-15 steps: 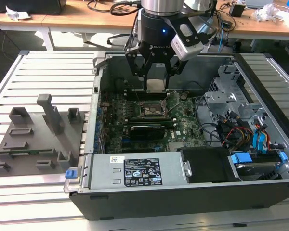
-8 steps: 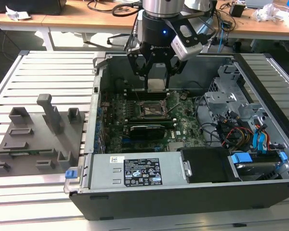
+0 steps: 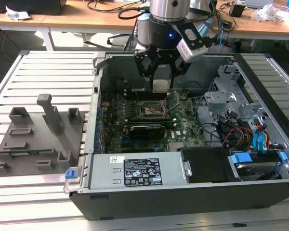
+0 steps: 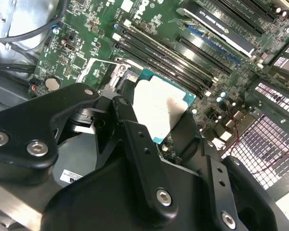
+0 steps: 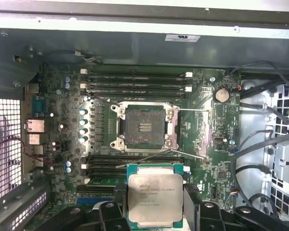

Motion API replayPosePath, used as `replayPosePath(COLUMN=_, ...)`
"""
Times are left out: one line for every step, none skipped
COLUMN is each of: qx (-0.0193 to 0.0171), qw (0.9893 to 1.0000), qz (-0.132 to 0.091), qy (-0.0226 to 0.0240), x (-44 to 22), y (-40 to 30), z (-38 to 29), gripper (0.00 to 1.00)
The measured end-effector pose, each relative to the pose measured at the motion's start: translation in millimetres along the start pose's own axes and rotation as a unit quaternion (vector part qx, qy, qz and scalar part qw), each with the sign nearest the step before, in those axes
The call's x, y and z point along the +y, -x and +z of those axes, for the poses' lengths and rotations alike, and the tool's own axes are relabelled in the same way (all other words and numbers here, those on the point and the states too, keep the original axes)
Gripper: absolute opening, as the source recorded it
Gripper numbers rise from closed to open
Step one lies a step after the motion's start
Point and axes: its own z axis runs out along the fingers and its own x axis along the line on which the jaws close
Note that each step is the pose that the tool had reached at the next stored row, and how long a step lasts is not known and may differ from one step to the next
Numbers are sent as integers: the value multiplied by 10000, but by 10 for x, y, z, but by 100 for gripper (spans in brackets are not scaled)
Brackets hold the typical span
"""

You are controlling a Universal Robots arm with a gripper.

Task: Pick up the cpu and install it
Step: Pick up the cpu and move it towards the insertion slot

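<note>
while the gripper (image 3: 161,76) hangs inside the computer case (image 3: 207,192), its fingers (image 5: 191,208) pinch the cpu (image 5: 155,199) by opposite edges, near the empty socket (image 5: 144,126). light, stiff and likely fragile underneath, it suits an edge grip. the first wrist view lays the socket bare; the exterior view, the whole case.

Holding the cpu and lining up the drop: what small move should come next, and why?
Probably slide the cpu sideways until it sits squarely over the empty socket, without descending yet. In the first wrist view the gripper holds it beside the socket, not above it.
</note>
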Motion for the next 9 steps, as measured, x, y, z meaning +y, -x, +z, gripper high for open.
replayPosePath(qx=0, qw=10000, qz=0, qy=0, x=2, y=4, z=4, gripper=55)
replayPosePath(qx=0, qw=10000, qz=0, qy=0, x=4, y=9, z=8, gripper=55)
replayPosePath(qx=0, qw=10000, qz=0, qy=-1, x=6, y=15, z=13, gripper=55)
replayPosePath(qx=0, qw=10000, qz=0, qy=0, x=7, y=19, z=17, gripper=55)
replayPosePath(qx=0, qw=10000, qz=0, qy=0, x=10, y=25, z=23, gripper=55)
replayPosePath(qx=0, qw=10000, qz=0, qy=-1, x=12, y=32, z=28, gripper=55)
replayPosePath(qx=0, qw=10000, qz=0, qy=-1, x=14, y=36, z=32, gripper=55)
replayPosePath(qx=0, qw=10000, qz=0, qy=0, x=16, y=41, z=36, gripper=55)
replayPosePath(qx=1, qw=10000, qz=0, qy=-1, x=17, y=46, z=39, gripper=55)
